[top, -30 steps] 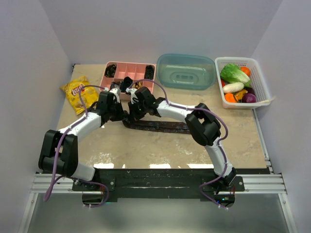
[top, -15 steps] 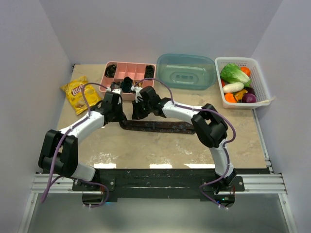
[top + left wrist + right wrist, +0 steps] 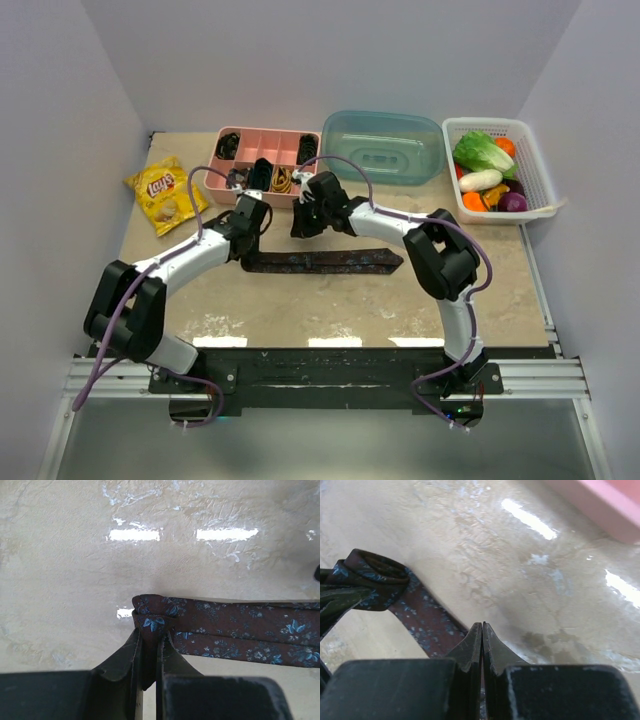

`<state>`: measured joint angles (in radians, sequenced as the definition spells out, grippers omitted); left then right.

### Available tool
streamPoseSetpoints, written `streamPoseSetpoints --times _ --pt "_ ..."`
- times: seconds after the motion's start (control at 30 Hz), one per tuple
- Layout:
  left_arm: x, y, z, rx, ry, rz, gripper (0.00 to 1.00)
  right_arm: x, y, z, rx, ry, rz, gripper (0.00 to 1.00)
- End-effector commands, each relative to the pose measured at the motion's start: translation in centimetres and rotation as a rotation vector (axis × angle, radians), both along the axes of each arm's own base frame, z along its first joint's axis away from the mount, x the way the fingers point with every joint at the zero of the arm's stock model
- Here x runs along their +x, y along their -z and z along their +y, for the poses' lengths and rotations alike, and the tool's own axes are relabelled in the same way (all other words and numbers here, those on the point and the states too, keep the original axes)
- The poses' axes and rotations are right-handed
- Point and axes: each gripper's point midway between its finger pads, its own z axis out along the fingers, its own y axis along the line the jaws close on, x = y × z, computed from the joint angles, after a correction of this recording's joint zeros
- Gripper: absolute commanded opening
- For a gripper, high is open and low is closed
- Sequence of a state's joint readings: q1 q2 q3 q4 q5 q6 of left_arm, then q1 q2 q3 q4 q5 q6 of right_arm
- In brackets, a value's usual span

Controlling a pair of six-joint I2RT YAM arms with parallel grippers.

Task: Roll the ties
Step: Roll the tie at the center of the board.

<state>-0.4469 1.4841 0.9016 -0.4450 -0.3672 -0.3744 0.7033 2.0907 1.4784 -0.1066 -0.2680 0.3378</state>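
Observation:
The dark maroon tie (image 3: 330, 263) with small blue flowers lies flat across the middle of the table, its pointed end to the right. My left gripper (image 3: 250, 250) is shut on its folded left end, which shows pinched between the jaws in the left wrist view (image 3: 149, 630). The rest of the tie (image 3: 240, 630) runs off to the right. My right gripper (image 3: 299, 230) is shut with nothing seen between its jaws (image 3: 482, 626), just behind the tie (image 3: 420, 617) and a little right of the held end (image 3: 370, 575).
A pink divided tray (image 3: 265, 131) with several dark rolled ties stands just behind the grippers; its edge shows in the right wrist view (image 3: 600, 505). A yellow chips bag (image 3: 163, 190) lies at left. A teal lidded tub (image 3: 383, 147) and a white vegetable basket (image 3: 452, 180) stand at back right.
The right gripper has moved right and towards the tray. The tie is still held by the left gripper and now lies straighter. The right gripper now sits behind it.

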Motion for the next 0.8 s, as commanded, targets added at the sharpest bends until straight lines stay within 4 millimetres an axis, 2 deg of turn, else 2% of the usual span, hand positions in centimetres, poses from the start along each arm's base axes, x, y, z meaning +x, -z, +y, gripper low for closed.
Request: streamPoseSetpoints --times 0.0,0.43,0.77 --pt "0.2 -0.6 0.5 0.104 -0.035 -0.022 0.0 1.1 -3.5 -0.5 0.04 0.035 -0.07 0.03" --pt "-0.5 0.8 -2.8 0.169 0.015 0.005 0.0 1.6 -2.4 -1.6 0.017 0.062 -0.053 0.05" --pt "-1.8 3.2 -6.3 0.166 0.074 0.049 0.0 2.0 -1.6 -2.8 0.005 0.097 -0.033 0.05"
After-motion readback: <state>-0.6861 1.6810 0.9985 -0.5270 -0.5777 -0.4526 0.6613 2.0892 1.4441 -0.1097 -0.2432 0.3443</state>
